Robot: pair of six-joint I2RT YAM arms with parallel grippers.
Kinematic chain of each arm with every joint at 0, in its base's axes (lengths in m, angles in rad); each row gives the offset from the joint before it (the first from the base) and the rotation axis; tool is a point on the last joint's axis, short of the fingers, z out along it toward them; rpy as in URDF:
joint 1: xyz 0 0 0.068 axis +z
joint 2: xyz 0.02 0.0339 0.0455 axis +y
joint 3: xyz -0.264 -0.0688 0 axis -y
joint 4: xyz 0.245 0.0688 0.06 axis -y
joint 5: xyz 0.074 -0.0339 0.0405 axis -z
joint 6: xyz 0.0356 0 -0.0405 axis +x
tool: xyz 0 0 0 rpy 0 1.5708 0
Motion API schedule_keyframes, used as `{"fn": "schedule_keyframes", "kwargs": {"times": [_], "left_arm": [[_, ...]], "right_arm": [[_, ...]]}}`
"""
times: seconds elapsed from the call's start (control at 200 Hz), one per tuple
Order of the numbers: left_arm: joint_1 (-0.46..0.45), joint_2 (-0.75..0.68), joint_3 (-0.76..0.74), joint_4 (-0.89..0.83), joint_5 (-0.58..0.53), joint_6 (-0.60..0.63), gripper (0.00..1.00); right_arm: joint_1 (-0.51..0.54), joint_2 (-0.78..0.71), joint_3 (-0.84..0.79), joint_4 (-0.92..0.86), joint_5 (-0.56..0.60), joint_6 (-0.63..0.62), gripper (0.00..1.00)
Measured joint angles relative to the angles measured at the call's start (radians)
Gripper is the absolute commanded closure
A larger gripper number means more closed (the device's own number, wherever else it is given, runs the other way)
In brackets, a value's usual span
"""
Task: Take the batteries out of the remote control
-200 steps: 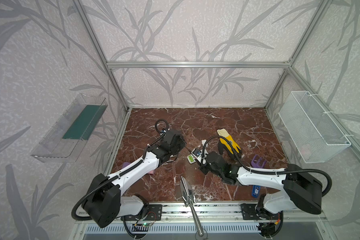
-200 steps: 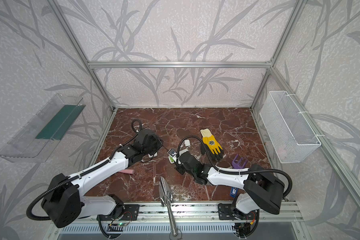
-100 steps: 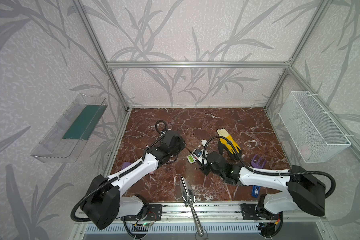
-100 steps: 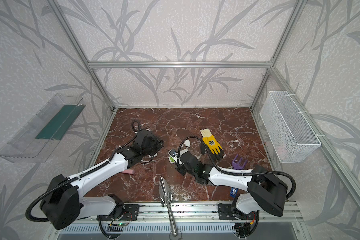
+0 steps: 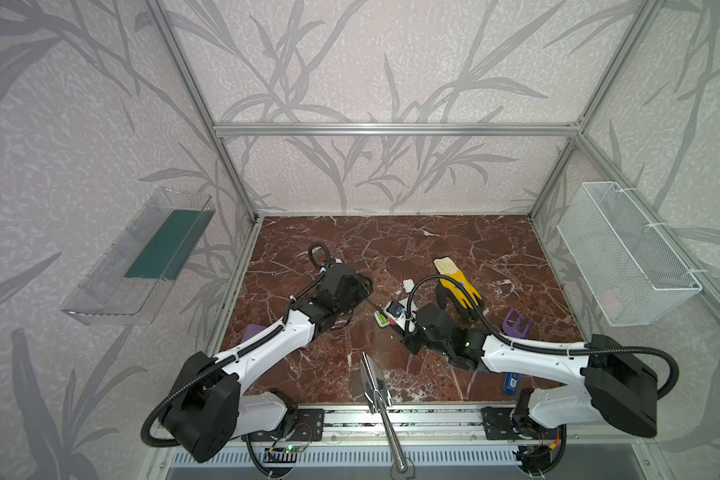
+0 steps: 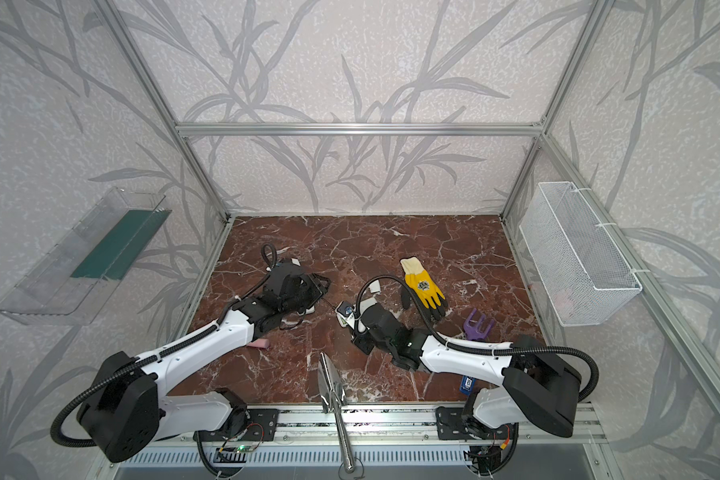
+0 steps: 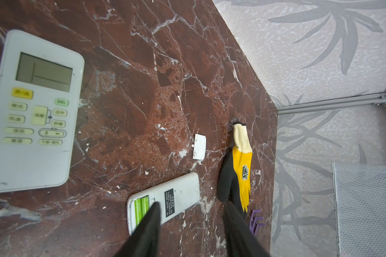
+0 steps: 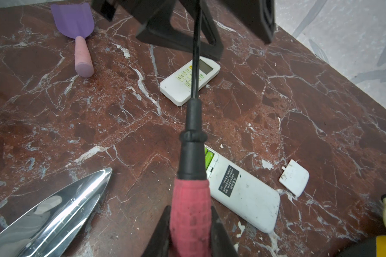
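A white remote control (image 7: 165, 200) lies face down with its battery bay uncovered, and two lime green batteries (image 7: 142, 207) sit side by side in it. In both top views it lies mid-table (image 5: 395, 312) (image 6: 345, 312). My left gripper (image 7: 192, 209) hovers open just short of it, holding nothing. The right gripper (image 8: 191, 213) is shut on the pink handle of a screwdriver (image 8: 193, 138). Its thin shaft runs over the batteries (image 8: 208, 158) toward the left gripper (image 8: 183, 29).
A second white remote (image 7: 31, 111) lies face up under the left arm. The loose battery cover (image 7: 198, 146) and a yellow-black glove (image 5: 458, 286) lie beyond. A purple rake (image 5: 516, 326), metal trowel (image 5: 373, 382), purple trowel (image 8: 76, 26) and wire basket (image 5: 624, 257) surround them.
The left gripper's jaws have parted from shut to open. Both arms have stayed almost in place, and the right gripper still holds the screwdriver.
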Motion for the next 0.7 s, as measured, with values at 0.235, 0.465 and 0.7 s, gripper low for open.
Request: {"fn": "schedule_keyframes", "kwargs": {"times": [0.235,0.465,0.7], "left_arm": [[0.048,-0.085,-0.005,-0.053,-0.011,0.066,0.14],[0.068,-0.131,0.002,-0.112,-0.043,0.255,0.15],[0.066,-0.145,-0.014,-0.052,-0.047,0.610,0.09]], "right_arm": [[0.000,0.000,0.021,-0.095,0.017,0.001,1.00],[-0.018,-0.004,0.080,-0.217,-0.015,0.043,1.00],[-0.114,-0.003,0.188,-0.369,-0.127,0.110,1.00]]}}
